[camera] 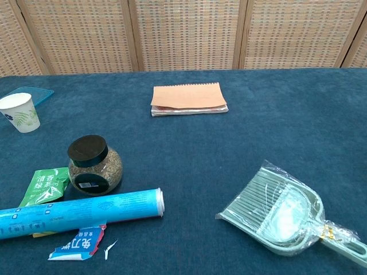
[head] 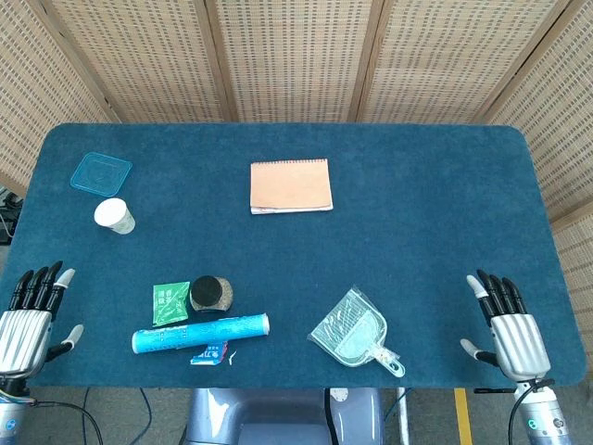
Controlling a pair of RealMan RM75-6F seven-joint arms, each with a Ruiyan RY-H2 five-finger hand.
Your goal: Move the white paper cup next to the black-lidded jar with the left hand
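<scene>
My left hand (head: 30, 320) and right hand (head: 508, 324) rest spread and holding nothing at the table's near corners. The white paper cup (head: 114, 216) stands far left, well apart from the black-lidded jar (head: 210, 294).

Left hand (head: 30, 320): seen in the head view at the near left edge of the table, back of the hand up, dark-tipped fingers straight and slightly apart, pointing away from the robot; thumb out to the side; holding nothing.
Right hand (head: 508, 324): at the near right edge, same pose, fingers extended and a little spread, thumb out toward the middle; holding nothing.
Wrists: partly visible below each hand.
Chest view: shows neither hand.
</scene>
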